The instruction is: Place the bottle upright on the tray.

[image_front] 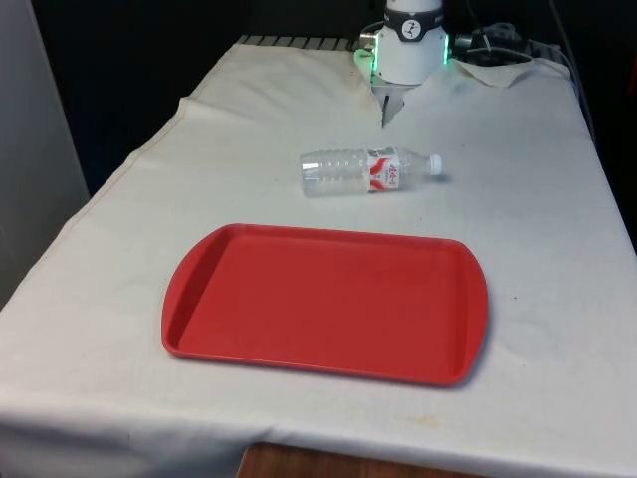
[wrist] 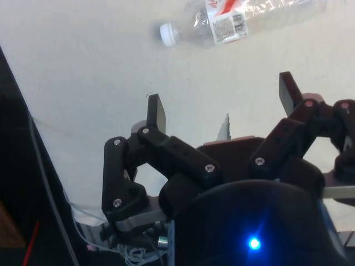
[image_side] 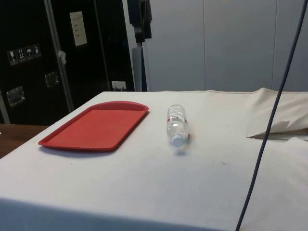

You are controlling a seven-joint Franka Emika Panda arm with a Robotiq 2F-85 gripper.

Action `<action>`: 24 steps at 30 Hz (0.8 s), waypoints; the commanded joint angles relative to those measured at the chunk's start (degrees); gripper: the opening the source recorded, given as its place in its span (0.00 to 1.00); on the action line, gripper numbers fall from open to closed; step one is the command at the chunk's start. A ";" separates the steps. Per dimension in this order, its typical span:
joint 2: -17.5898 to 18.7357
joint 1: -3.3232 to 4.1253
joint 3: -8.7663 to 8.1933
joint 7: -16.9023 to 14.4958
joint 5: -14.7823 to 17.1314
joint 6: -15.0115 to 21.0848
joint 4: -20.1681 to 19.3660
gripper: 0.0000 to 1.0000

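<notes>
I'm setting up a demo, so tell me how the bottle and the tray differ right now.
The bottle is clear plastic with a white cap; the tray is solid red. The bottle lies on its side, rounded; the tray sits flat and broad, nothing on it. Both rest on the white cloth, apart.

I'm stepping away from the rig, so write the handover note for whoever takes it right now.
Gripper: open, holding nothing, up over the cloth past the bottle, on the tray's side.
Bottle: clear plastic, white cap, red and white label; it lies on its side on the white cloth, between the robot and the tray, its cap towards the front view's right.
Tray: red, flat on the cloth, nothing on it, apart from the bottle.
Done: nothing yet; the bottle is untouched.
Left: reach the bottle, grasp it, turn it upright, stand it on the tray, release.
</notes>
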 commanded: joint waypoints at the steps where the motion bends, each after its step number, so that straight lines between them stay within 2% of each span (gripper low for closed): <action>1: 0.06 0.00 0.06 0.34 -0.40 0.00 -0.06 1.00; 3: 0.06 0.00 0.00 0.00 0.00 -0.06 -0.11 1.00; 11: 0.92 -0.11 0.00 -0.69 -0.17 4.98 -3.55 1.00; 12: 0.97 -0.06 0.00 -0.52 -0.06 3.90 -2.98 1.00; 13: 1.03 -0.11 0.00 -0.74 -0.17 5.67 -4.01 1.00; 20: 1.78 -0.11 -0.06 -1.38 -0.06 10.77 -7.28 1.00; 21: 1.66 -0.11 0.00 -1.20 -0.06 9.74 -6.88 1.00; 22: 1.89 -0.11 -0.06 -1.49 -0.06 11.40 -7.68 1.00; 24: 2.06 -0.11 -0.06 -1.66 -0.06 12.55 -8.48 1.00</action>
